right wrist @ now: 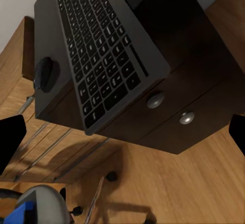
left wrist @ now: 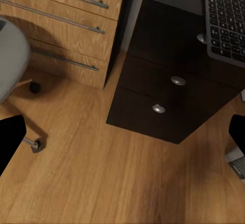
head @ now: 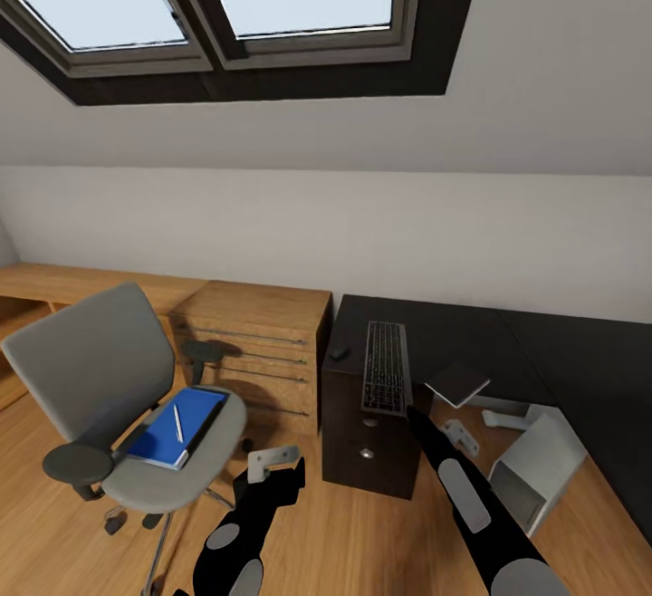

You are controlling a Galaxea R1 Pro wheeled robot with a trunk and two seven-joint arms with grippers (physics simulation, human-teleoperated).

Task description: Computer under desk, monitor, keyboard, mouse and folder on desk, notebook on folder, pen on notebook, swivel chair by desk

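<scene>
Left gripper (head: pixel 276 469): lower centre, fingers apart, empty.
Right gripper (head: pixel 412 413): state unclear, at keyboard (head: pixel 386 367) edge.
Desk (head: pixel 471 333): keyboard, mouse (head: pixel 340 353).
Swivel chair (head: pixel 109 379): lower left; folder (head: pixel 172 428), pen (head: pixel 178 423) on seat.

Bare floor (head: pixel 362 533) before drawer unit (head: pixel 367 447)

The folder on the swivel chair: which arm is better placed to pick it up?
Likely the left. The left claw hangs right beside the chair seat where the folder lies; the right claw is over at the keyboard.

Right end effector (head: pixel 415 412) tip blurred – jaw state unclear; computer (head: pixel 534 469) partly under desk (head: pixel 471 333).
</scene>
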